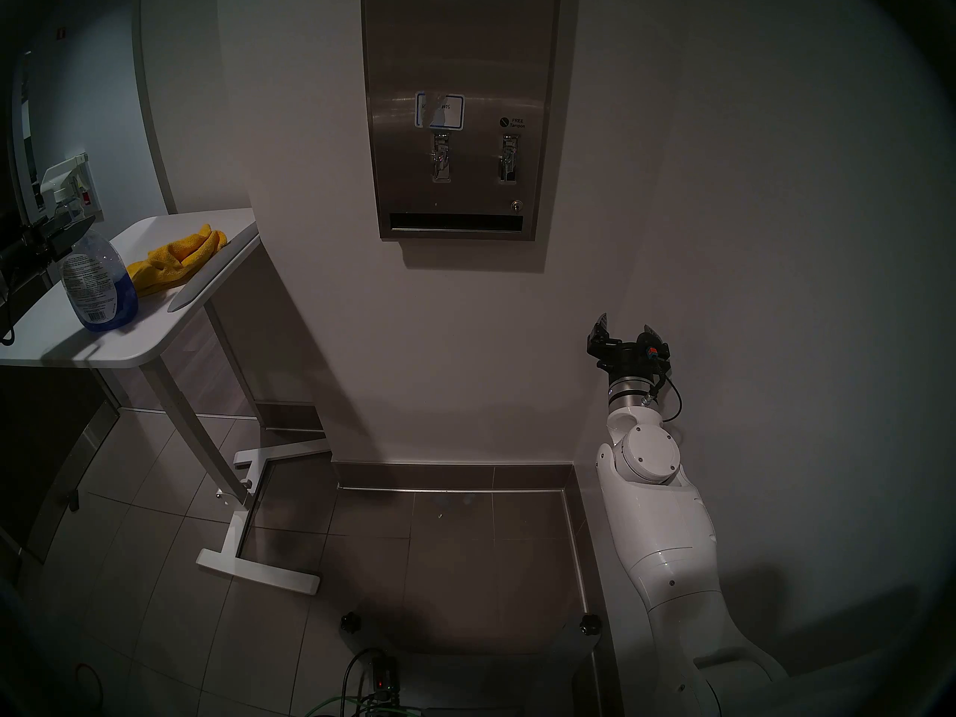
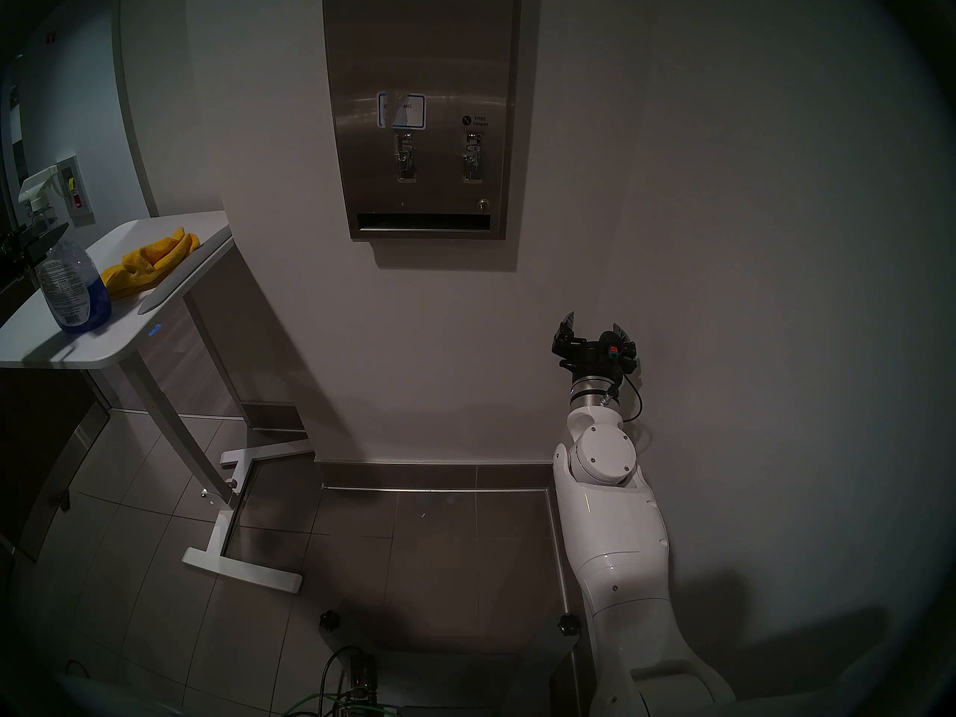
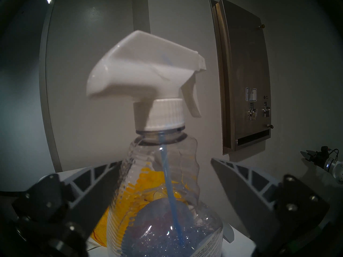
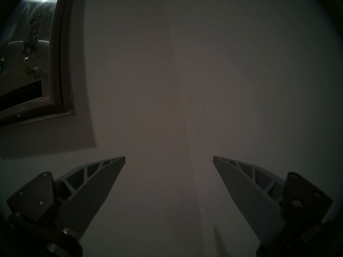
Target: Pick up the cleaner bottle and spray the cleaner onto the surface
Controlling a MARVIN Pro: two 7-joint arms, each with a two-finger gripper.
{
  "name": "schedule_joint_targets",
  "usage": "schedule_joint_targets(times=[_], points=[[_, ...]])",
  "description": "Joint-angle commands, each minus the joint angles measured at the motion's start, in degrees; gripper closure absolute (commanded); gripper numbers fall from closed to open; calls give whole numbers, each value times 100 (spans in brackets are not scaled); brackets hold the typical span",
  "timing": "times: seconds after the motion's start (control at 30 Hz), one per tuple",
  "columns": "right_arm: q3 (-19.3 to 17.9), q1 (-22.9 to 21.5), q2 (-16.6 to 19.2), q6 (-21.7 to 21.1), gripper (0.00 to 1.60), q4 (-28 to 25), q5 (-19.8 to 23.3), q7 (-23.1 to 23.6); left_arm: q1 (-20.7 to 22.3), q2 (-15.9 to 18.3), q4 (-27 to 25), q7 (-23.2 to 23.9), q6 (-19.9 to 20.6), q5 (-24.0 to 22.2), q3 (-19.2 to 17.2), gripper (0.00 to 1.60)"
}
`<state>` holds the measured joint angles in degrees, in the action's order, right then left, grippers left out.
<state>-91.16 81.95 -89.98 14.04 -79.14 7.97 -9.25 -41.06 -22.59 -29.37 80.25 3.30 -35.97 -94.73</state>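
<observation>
The left gripper (image 3: 165,165) is straddling the cleaner bottle (image 1: 98,281) with jaws spread, at the dispenser's (image 1: 460,105) 8 o'clock; gripping, lifting and spraying are remaining.

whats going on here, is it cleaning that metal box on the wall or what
Not yet. The left gripper is open, its fingers either side of the cleaner bottle, which stands on the white table beside a yellow cloth. The right gripper is open and empty near the wall. The steel dispenser shows no foam.
</observation>
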Motion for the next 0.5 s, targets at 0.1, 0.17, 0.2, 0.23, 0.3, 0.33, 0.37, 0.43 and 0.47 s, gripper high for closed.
schedule_joint_targets(times=[0.1,0.17,0.2,0.23,0.3,0.33,0.37,0.43,0.47], points=[[0,-184,8,64,0,-203,-6,7,454,24,32,-13,-9,46,51,50],[0,-184,8,65,0,-204,-6,7,496,10,54,-27,-7,66,68,51],[0,-184,8,65,0,-204,-6,7,496,10,54,-27,-7,66,68,51],[0,-184,8,65,0,-205,-6,7,517,2,63,-32,-8,79,78,58],[0,-185,8,66,0,-209,-6,7,595,-26,103,-99,-5,121,106,83],[0,-185,8,66,0,-211,-6,7,619,-37,108,-126,-22,145,122,107],[0,-185,8,67,0,-214,-6,7,644,-45,115,-151,-35,166,136,159],[0,-185,7,68,0,-218,-5,7,681,-66,136,-222,-38,187,148,160],[0,-185,7,69,0,-221,-5,7,713,-83,146,-261,-47,203,162,160]])
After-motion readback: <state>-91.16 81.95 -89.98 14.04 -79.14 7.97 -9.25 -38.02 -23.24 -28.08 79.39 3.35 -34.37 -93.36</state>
